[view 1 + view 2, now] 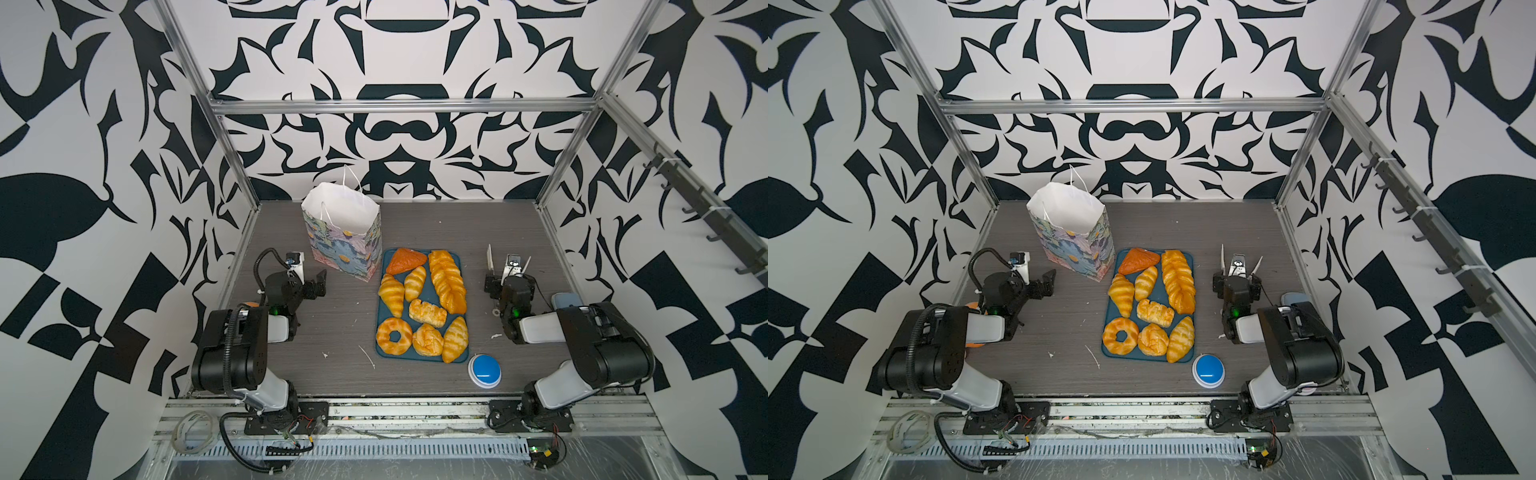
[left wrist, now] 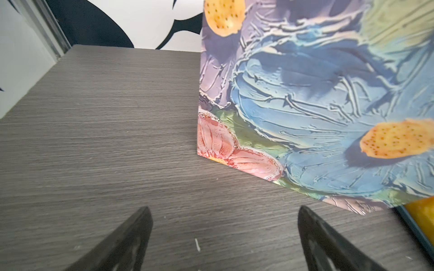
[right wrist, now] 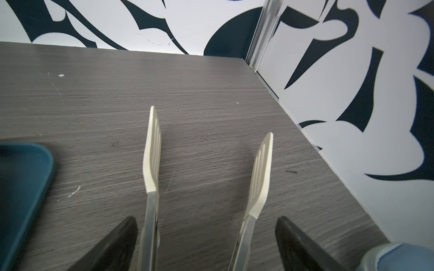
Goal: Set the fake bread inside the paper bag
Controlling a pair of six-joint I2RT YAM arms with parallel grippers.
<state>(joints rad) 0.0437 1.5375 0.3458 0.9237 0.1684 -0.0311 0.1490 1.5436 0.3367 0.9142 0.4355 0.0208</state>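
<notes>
The paper bag [image 2: 317,105] stands upright on the grey table [image 2: 94,140], filling the upper right of the frame. The left gripper [image 2: 224,234] jaws stand wide apart at the bottom edge, empty. At lower right, possibly a tray [image 2: 418,228] edge with something orange.

Both arms are built of chunky black joint housings joined by pale grey-white link covers. The left arm [image 1: 232,345] carries a ribbed black hose that loops from its base plate up past the shoulder, and another loop arches at 11 o'clock of its wrist. A small green light glows on each forearm. Red and black wires show at both base plates. The left pincer [image 1: 313,284] has black wedge-shaped fingers [image 2: 126,244]. The right pincer [image 1: 508,266] has black fingers [image 3: 303,246] too, with a white camera block above it. The right arm [image 1: 598,345] has thin black cables along its elbow.
</notes>
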